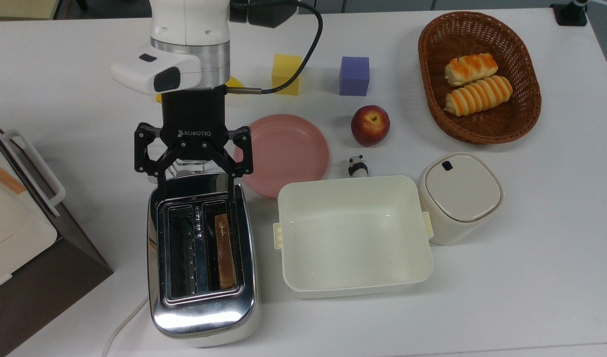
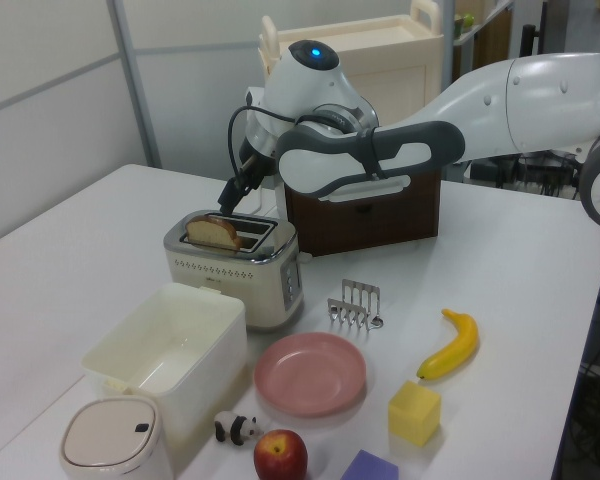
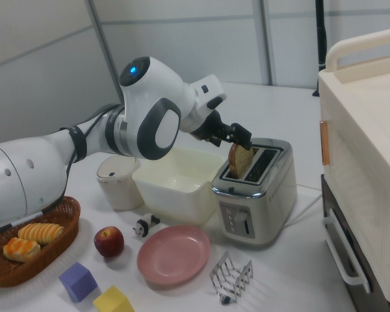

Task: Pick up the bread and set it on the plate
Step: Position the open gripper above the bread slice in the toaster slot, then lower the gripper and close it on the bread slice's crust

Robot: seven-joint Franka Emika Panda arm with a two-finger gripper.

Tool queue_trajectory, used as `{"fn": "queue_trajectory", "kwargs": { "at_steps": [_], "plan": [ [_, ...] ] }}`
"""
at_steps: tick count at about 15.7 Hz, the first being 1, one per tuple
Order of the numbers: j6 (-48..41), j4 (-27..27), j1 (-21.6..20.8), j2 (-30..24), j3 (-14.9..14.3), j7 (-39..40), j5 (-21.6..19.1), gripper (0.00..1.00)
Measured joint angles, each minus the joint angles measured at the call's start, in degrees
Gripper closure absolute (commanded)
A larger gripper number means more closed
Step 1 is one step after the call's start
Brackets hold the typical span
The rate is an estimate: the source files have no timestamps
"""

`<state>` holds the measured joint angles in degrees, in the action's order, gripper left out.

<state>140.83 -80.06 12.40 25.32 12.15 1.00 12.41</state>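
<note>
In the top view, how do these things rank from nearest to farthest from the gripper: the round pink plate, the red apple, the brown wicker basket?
Measured from the gripper in the top view:
1. The round pink plate, just beside it on the top view's right.
2. The red apple, farther right, past the plate.
3. The brown wicker basket, at the top view's far right corner.
</note>
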Motion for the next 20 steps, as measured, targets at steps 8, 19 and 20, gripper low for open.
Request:
{"fn": "queue_trajectory", "kwargs": {
  "at_steps": [8,19,20],
  "plan": [
    [0.0,0.0,-2.2,2.7,0.0,0.0,2.8,0.03],
    [4.4,1.3,-2.3,5.5,-0.1,0.0,4.1,0.07],
    [4.7,1.5,-2.2,5.8,-0.1,0.0,4.3,0.12]
  ]
}}
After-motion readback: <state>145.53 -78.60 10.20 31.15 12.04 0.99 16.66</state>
